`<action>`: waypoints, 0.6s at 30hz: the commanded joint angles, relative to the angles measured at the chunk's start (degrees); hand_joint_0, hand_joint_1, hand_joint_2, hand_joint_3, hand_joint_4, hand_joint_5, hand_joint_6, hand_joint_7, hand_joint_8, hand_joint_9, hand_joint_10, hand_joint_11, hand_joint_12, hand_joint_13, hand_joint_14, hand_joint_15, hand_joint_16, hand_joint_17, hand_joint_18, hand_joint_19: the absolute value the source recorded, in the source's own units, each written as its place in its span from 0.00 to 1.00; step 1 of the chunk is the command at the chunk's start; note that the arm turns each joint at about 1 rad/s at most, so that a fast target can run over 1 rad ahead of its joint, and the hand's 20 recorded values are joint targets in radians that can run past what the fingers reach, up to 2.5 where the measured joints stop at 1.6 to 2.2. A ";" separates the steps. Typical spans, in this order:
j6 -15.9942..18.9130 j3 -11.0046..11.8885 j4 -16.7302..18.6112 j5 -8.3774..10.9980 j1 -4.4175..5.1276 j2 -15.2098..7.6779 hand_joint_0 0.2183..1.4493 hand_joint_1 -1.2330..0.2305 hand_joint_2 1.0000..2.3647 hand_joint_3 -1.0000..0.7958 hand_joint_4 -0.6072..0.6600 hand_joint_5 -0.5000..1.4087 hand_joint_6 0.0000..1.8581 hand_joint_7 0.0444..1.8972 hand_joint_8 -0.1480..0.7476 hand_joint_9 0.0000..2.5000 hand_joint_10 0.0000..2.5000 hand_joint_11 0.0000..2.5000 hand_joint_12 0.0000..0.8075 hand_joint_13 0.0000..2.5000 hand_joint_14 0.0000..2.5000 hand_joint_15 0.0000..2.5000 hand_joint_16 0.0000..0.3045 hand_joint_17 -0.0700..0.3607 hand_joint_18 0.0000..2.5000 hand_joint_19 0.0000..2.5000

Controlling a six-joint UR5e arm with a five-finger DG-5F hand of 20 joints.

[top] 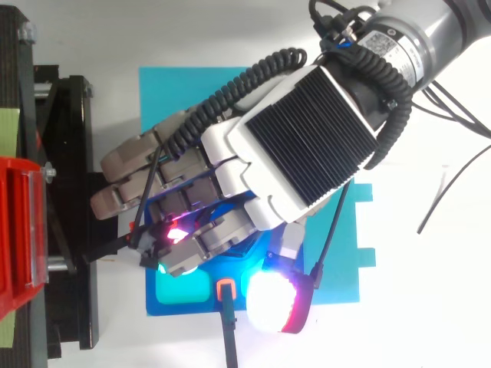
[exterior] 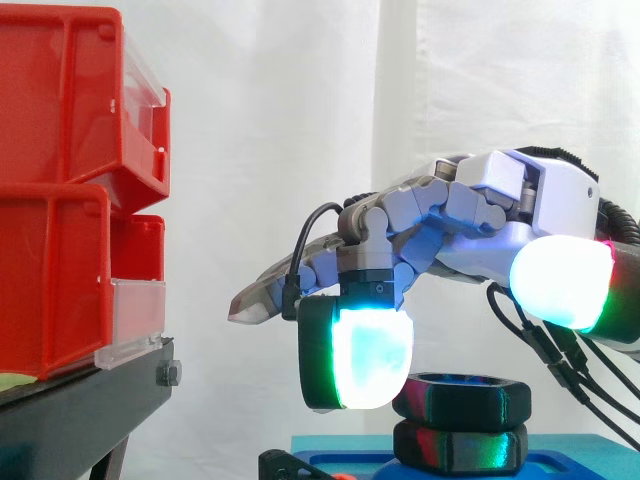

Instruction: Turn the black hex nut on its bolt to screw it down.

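Robot hand [exterior: 500, 180] spread loosely above black hex nut [exterior: 460, 398], gripping nothing. Lower until pads [exterior: 370, 355] flank opposite flats, pinch, then twist.

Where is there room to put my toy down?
From above: the white table right of the blue plate is bare, so is the strip past the plate's upper edge, beside the black stand. Crowded under the hand, around the black hex nut.

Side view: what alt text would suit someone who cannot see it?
A robot hand reaches in from the right and hangs over a black hex nut, with one glowing pad down beside the nut's left edge. The nut sits above a second black hex piece on a blue base; red bins stand stacked at left.
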 commanded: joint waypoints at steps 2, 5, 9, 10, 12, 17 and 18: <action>-0.05 -0.05 0.14 -0.51 -0.34 -0.03 0.23 0.71 0.00 0.28 0.55 0.25 0.39 0.61 0.49 0.45 0.00 0.09 0.44 0.26 0.00 0.05 0.16 0.41 0.24 0.10; -0.05 0.04 0.22 -0.78 -0.51 -0.03 0.23 0.71 0.00 0.28 0.55 0.25 0.39 0.61 0.50 0.45 0.00 0.09 0.44 0.26 0.00 0.05 0.16 0.41 0.24 0.10; -0.05 -0.05 0.58 -1.04 -0.78 0.06 0.23 0.71 0.00 0.28 0.55 0.25 0.39 0.61 0.49 0.45 0.00 0.09 0.44 0.26 0.00 0.05 0.16 0.41 0.24 0.10; -0.05 -0.05 0.75 -1.13 -0.87 -0.03 0.23 0.71 0.00 0.28 0.55 0.25 0.39 0.61 0.49 0.45 0.00 0.09 0.44 0.26 0.00 0.05 0.16 0.41 0.24 0.10; -0.05 -0.05 1.28 -1.48 -1.13 -0.03 0.23 0.76 0.00 0.28 0.56 0.24 0.39 0.61 0.50 0.45 0.00 0.10 0.44 0.27 0.00 0.05 0.16 0.42 0.24 0.10; -0.05 -0.05 1.45 -1.83 -1.30 0.06 0.22 0.82 0.00 0.28 0.58 0.24 0.37 0.62 0.49 0.44 0.00 0.10 0.44 0.26 0.00 0.05 0.17 0.43 0.23 0.11; 0.03 -0.05 1.45 -1.83 -1.39 -0.03 0.22 0.82 0.00 0.28 0.58 0.24 0.37 0.62 0.50 0.44 0.00 0.10 0.45 0.26 0.00 0.05 0.17 0.43 0.23 0.11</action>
